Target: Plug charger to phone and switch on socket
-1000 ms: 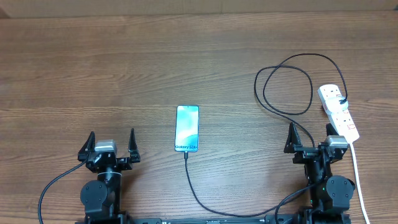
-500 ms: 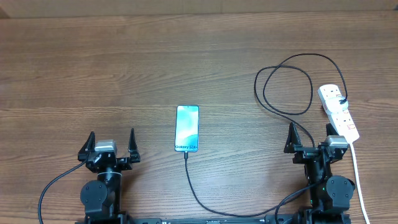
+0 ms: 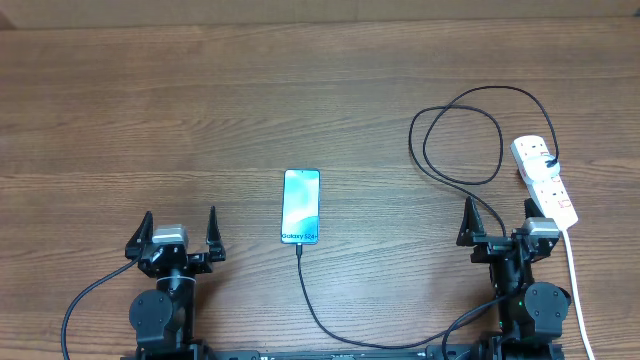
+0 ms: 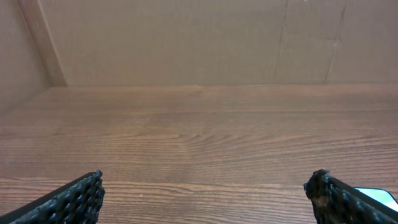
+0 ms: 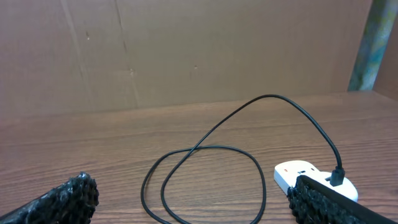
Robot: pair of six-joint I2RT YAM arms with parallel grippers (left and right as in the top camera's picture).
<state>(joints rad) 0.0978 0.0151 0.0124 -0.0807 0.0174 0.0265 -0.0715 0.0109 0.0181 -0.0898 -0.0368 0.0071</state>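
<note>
The phone (image 3: 301,206) lies flat at the table's middle, screen up, with the charger's black plug tip (image 3: 299,246) at its near end. The charger cable (image 3: 455,140) runs from there toward the front edge and loops in coils at the right, ending in the socket (image 3: 544,179), a white power strip at the far right. The coils (image 5: 205,177) and the strip's end (image 5: 305,175) show in the right wrist view. My left gripper (image 3: 179,232) is open and empty, left of the phone. My right gripper (image 3: 500,223) is open and empty, just before the socket.
The socket's thick white cord (image 3: 575,285) runs down the right side past my right arm. A brown cardboard wall (image 4: 199,40) stands at the table's far edge. A corner of the phone (image 4: 376,196) shows at the left wrist view's lower right.
</note>
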